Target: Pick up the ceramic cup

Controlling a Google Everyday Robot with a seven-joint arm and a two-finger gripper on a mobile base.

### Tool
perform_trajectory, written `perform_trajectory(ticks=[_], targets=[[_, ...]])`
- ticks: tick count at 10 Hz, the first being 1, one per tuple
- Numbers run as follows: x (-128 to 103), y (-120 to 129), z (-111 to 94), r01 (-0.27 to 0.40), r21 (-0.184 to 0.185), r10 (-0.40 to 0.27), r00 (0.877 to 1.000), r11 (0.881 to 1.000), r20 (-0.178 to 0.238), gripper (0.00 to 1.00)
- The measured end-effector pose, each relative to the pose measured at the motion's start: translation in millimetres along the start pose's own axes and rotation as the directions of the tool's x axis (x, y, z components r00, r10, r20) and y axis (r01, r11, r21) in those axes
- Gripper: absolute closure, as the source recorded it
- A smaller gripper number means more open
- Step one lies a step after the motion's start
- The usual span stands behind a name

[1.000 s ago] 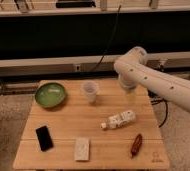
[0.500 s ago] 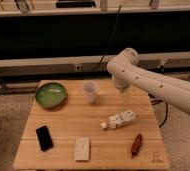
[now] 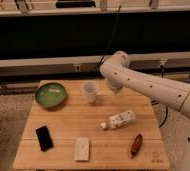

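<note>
The ceramic cup [image 3: 90,91] is a small whitish handleless cup standing upright on the wooden table [image 3: 68,125], near its far edge and right of the green bowl [image 3: 51,94]. My white arm reaches in from the right, and its bent end hangs just right of the cup. The gripper [image 3: 112,89] sits under that bend, close beside the cup and well above the table, mostly hidden by the arm.
A white bottle with a label [image 3: 119,120] lies on its side right of centre. A black phone [image 3: 44,137] lies front left, a pale flat bar [image 3: 81,148] at front centre, and a reddish-brown object [image 3: 136,144] front right. A dark wall and rails run behind.
The arm has shifted slightly left, bringing the gripper a little closer to the cup. Nothing on the table has moved.
</note>
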Motion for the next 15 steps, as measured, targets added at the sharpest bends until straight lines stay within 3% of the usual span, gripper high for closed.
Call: perform_trajectory(ticks=[4,9,15], targets=[[-25,-18,13,0.074,-0.002,-0.074,0.997,0.997,0.010,0.20],[-44,-22,31,0.138,-0.018,-0.137,0.990,0.990,0.029,0.20],[-50,-27,34,0.171,-0.018,-0.170,0.985,0.985,0.042,0.20]])
